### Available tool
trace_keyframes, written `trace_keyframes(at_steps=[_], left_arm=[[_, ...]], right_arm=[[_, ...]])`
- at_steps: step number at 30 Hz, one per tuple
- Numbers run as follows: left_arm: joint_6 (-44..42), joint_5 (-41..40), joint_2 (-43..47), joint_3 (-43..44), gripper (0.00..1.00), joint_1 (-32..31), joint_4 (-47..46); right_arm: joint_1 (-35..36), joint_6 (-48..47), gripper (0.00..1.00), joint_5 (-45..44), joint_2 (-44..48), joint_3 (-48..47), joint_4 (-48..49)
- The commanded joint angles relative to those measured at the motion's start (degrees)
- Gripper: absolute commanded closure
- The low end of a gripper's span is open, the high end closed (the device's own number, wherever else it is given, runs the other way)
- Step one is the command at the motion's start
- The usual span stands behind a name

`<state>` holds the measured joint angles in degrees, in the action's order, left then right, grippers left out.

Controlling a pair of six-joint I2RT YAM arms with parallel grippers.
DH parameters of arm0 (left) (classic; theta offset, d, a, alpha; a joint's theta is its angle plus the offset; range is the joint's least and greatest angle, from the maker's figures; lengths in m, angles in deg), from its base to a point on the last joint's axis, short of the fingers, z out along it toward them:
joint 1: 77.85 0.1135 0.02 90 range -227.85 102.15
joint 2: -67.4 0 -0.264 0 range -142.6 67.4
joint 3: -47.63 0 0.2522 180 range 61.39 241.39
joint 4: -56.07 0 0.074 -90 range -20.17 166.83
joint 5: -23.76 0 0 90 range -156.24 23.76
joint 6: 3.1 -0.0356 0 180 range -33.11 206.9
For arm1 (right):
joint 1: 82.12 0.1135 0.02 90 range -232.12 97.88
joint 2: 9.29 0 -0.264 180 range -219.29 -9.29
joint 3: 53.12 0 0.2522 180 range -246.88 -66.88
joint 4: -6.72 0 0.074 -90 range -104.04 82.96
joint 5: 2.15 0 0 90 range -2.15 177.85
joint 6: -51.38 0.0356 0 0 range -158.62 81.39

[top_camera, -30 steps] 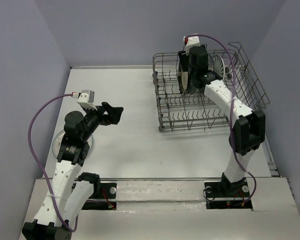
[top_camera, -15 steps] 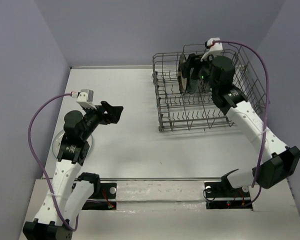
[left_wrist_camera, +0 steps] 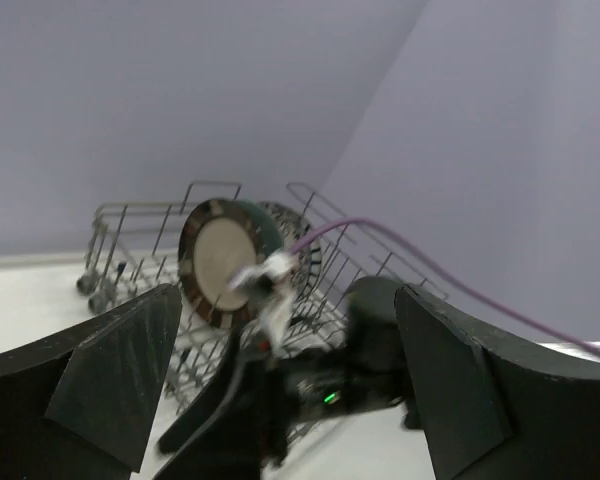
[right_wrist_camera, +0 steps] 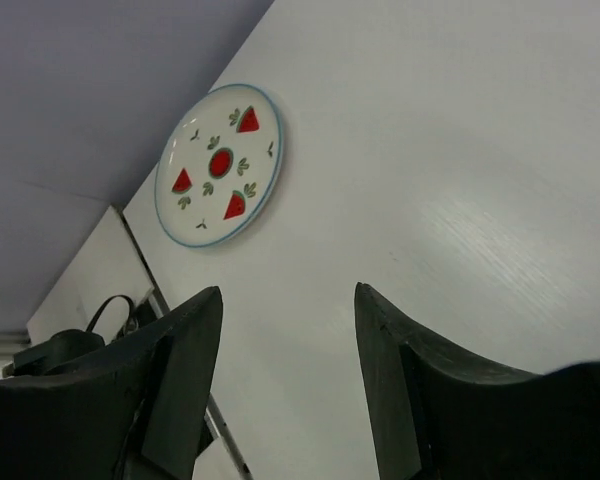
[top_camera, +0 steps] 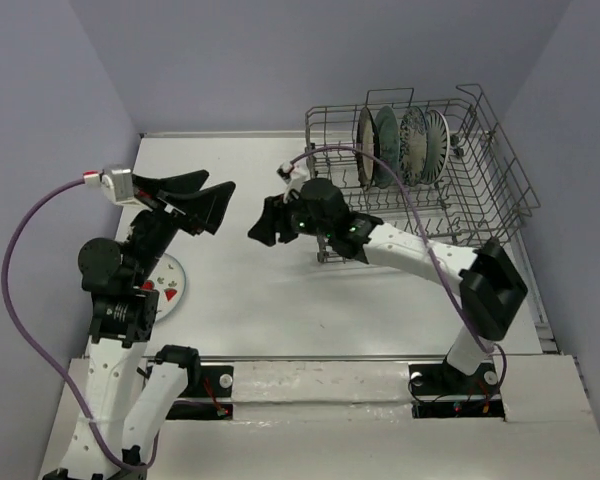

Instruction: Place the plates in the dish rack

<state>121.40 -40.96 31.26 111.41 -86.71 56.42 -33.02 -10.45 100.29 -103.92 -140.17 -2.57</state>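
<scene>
Top external view has the left arm reared up over its base, its left gripper [top_camera: 218, 186] high above the table with the jaws spread wide and nothing between them; the left wrist view confirms this, with its two dark fingers [left_wrist_camera: 110, 380] set far apart. The right arm stretches low and leftward from its base across the table, its right gripper [top_camera: 259, 222] hanging above the middle, also spread and empty. The dish rack [top_camera: 380, 240] stands at the far right and holds four plates on edge in its rear row: the brown-rimmed cream plate [top_camera: 364, 150] on the left, then the teal plate [top_camera: 386, 145], the blue-floral plate [top_camera: 414, 146] and the striped plate [top_camera: 438, 140]. The fifth, a white plate with red watermelon slices [right_wrist_camera: 220, 165], lies flat on the white table [top_camera: 250, 300] at the near left, beside the left arm. Plain lavender walls [top_camera: 230, 60] close in the table.
</scene>
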Motion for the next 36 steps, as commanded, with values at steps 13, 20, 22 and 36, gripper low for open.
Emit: trace_keyframes(at_steps=[13, 20, 22, 36], left_arm=[[-12.9, 7.9, 6.6, 3.4, 0.01, -6.1, 5.4], [-18.2, 2.8, 10.8, -3.9, 0.01, -11.6, 10.8], [-19.8, 0.1, 11.2, -4.4, 0.01, -12.8, 11.7], [-24.6, -14.0, 13.6, -9.1, 0.01, -19.6, 12.5]], right_arm=[[11.5, 9.5, 0.31, 4.9, -36.8, -33.5, -0.9], [12.7, 10.4, 0.31, 3.9, -48.3, -46.6, -4.2], [12.7, 10.4, 0.31, 3.0, -50.2, -49.1, -6.4], [14.3, 11.0, 0.48, -2.6, -60.1, -58.4, -9.7]])
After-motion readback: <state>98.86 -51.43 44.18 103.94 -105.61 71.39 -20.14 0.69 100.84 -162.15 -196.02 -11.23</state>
